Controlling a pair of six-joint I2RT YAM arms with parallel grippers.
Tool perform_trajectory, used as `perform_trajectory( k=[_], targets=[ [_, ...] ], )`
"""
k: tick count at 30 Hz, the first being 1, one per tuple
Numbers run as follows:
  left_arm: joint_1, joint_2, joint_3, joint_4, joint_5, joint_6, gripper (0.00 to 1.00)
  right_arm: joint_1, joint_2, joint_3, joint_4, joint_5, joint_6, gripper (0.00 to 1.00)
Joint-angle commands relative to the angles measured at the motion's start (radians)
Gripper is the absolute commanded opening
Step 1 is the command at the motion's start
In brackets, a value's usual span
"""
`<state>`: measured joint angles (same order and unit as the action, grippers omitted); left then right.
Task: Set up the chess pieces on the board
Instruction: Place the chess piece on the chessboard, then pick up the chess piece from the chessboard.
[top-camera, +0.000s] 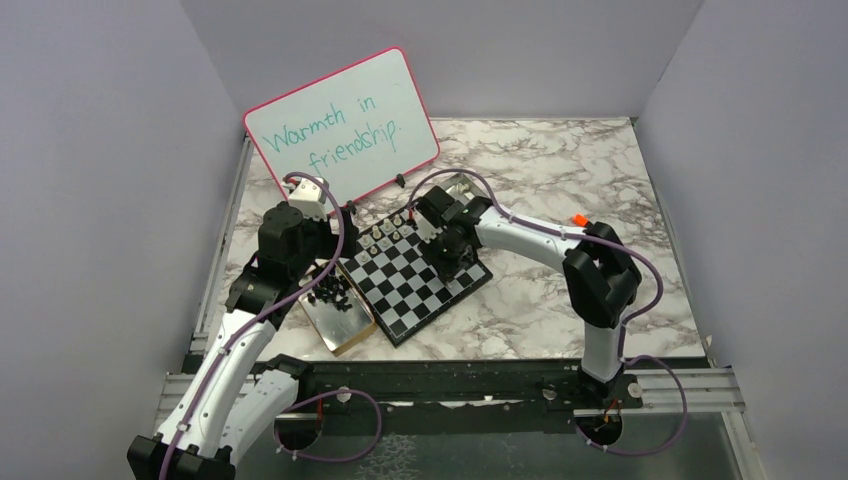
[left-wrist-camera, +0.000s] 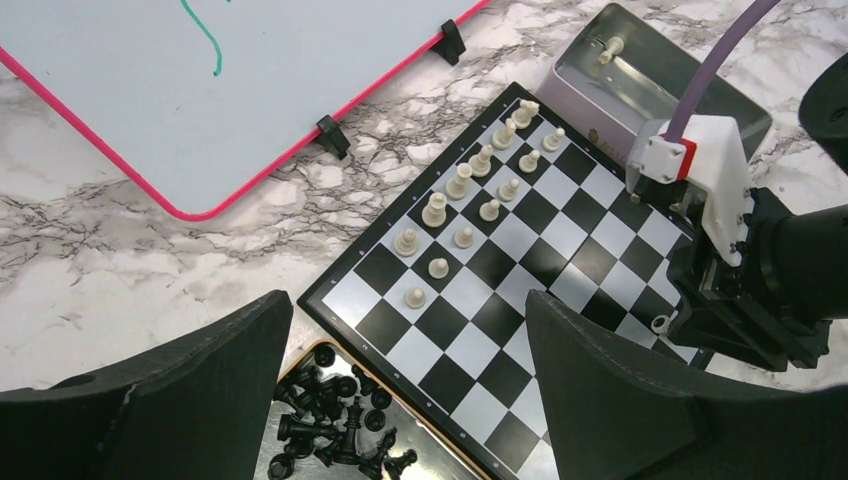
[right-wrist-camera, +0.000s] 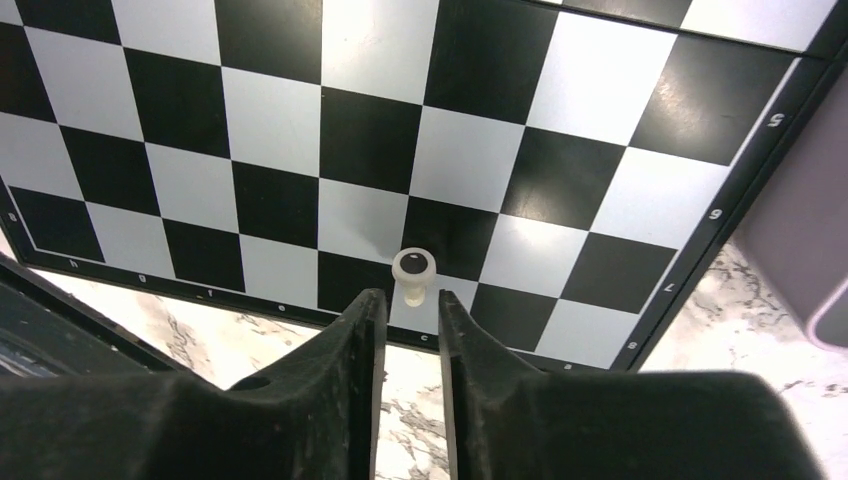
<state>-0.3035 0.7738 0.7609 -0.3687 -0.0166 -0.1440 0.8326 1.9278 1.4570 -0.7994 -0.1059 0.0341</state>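
The board (top-camera: 415, 280) lies at the table's middle, black and white chequers. Several cream-white chess pieces (left-wrist-camera: 470, 205) stand in two rows along its far-left side. Several black pieces (left-wrist-camera: 325, 425) lie heaped in a metal tray (top-camera: 345, 320) at the board's left. My right gripper (right-wrist-camera: 412, 296) is over the board's near-right edge, its fingers opening on either side of the narrow end of a tilted white pawn (right-wrist-camera: 413, 268), whose round base faces the camera. That pawn also shows in the left wrist view (left-wrist-camera: 662, 322). My left gripper (left-wrist-camera: 408, 305) is wide open and empty, above the board's corner and the tray.
A pink-rimmed whiteboard (top-camera: 340, 125) with writing leans behind the board. A grey tin (left-wrist-camera: 610, 75) holding one white piece sits at the board's far corner. Marble table (top-camera: 560, 170) extends right; grey walls enclose three sides.
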Motion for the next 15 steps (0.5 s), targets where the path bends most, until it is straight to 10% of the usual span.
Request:
perform_trajectory(
  k=[1, 15],
  targets=[
    [-0.003, 0.001, 0.002, 0.007, 0.001, 0.009, 0.87, 0.009, -0.064, -0.03, 0.076, 0.034, -0.015, 0.35],
    [-0.003, -0.014, 0.0, 0.01, -0.002, 0.007, 0.87, 0.005, -0.053, -0.075, 0.169, -0.029, -0.314, 0.41]
  ],
)
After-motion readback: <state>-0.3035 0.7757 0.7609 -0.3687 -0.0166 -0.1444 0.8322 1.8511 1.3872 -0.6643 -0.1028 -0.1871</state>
